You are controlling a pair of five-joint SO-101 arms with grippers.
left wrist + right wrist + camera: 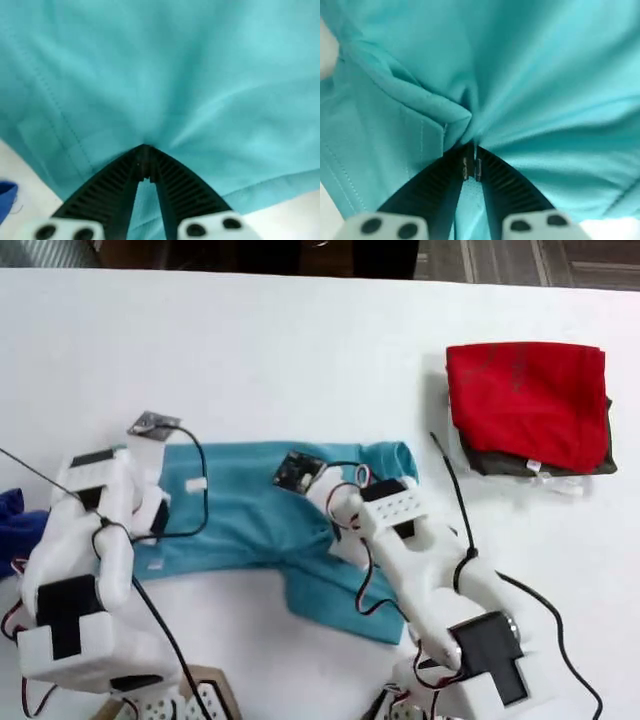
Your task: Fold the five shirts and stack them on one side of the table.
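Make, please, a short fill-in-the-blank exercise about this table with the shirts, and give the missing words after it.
1. The left claw is shut on the teal shirt, and the right claw is shut on the ____ shirt.
2. The top shirt of the folded stack is ____ in colour.
3. The table under the shirts is ____.
Missing words: same; red; white.

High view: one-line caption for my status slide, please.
Left gripper and right gripper both pinch the teal shirt mid-table; a red-topped folded stack lies off to the side.
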